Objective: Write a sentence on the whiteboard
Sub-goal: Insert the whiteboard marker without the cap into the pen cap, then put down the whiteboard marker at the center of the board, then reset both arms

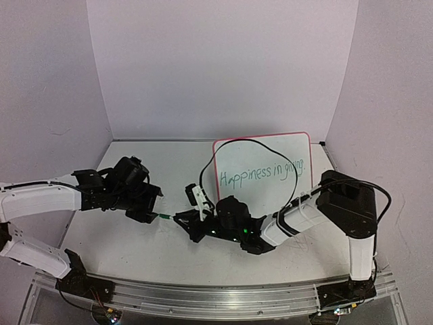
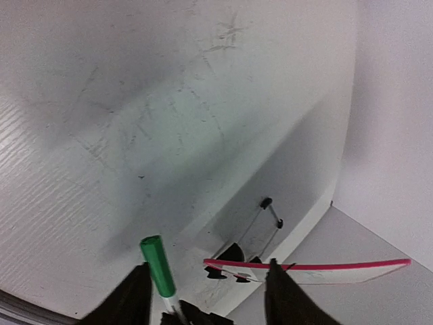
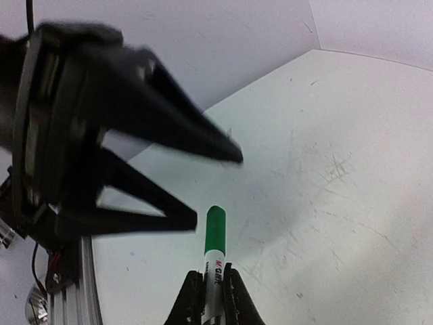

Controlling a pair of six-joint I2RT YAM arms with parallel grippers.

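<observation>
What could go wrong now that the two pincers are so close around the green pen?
The left pincer stands open around the cap of the green pen, so when it pulls away it might knock the pen crooked in the right pincer. The right arm's black cable hangs over the whiteboard and could smear the sentence.

the whiteboard (image 1: 298,145) looked smooth and shiny, with a thin pink plastic rim. the table (image 2: 169,122) was white and dull, rough with grey scratches. the marker (image 3: 215,233) had a smooth green plastic cap. the left pincer (image 3: 218,189) looked like black matt plastic. the rail (image 1: 203,292) at the table's near edge was shiny metal. the walls (image 1: 223,68) looked plain and matt.
</observation>
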